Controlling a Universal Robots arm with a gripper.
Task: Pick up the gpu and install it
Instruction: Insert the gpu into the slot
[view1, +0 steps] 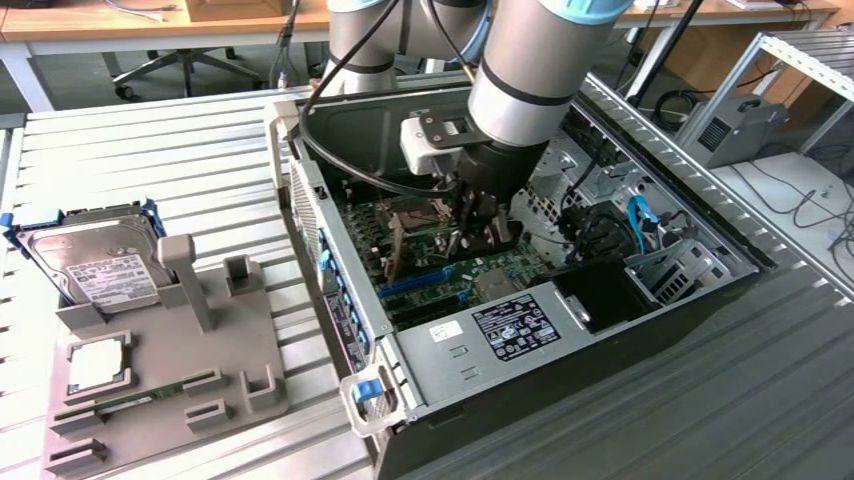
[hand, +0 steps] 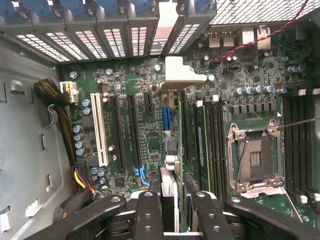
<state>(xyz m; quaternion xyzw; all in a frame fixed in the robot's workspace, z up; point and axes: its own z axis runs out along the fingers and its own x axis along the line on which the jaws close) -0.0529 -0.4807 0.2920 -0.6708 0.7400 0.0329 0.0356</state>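
Observation:
My gripper is down inside the open computer case, just above the green motherboard. In the wrist view its two black fingers are shut on the gpu, which I see edge-on as a thin blade running away from the gripper. The card's pale metal bracket sits at the far end, close to the case's rear slot covers. The card hangs in line with a blue expansion slot, between the black slots and the memory slots. Whether it touches the slot is not visible.
The open CPU socket lies beside the gripper. A white slot and a cable bundle are on the other side. Outside the case, on the exterior view's left, a grey holder carries a hard drive, a processor and a memory stick.

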